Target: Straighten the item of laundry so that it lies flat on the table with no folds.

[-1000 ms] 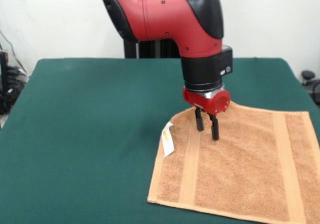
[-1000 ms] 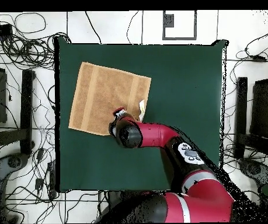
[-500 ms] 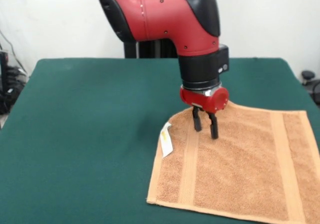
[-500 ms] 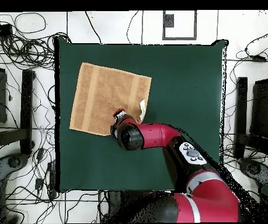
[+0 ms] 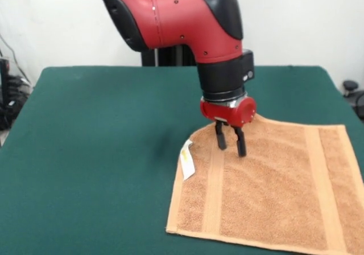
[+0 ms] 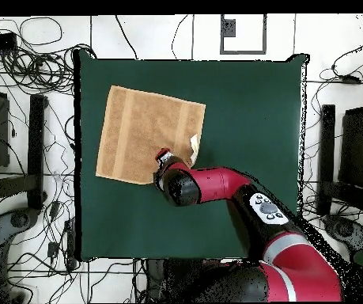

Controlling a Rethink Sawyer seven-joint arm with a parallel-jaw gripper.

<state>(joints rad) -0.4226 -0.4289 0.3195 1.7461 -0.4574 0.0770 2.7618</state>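
While the towel (image 5: 267, 192) lies spread on the table (image 5: 91, 152), the gripper (image 5: 230, 144) stands on it near its tagged edge, fingers fully open, not pinching the terry cloth.

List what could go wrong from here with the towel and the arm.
1. The end effector stands with its fingers fully open on the towel near the far corner; dragging from there might bunch the terry instead of flattening it.
2. The white tag and that edge are curled up, so a fold may remain.
3. The towel lies close to the table edge in the overhead view; a pull that way might slide it off.
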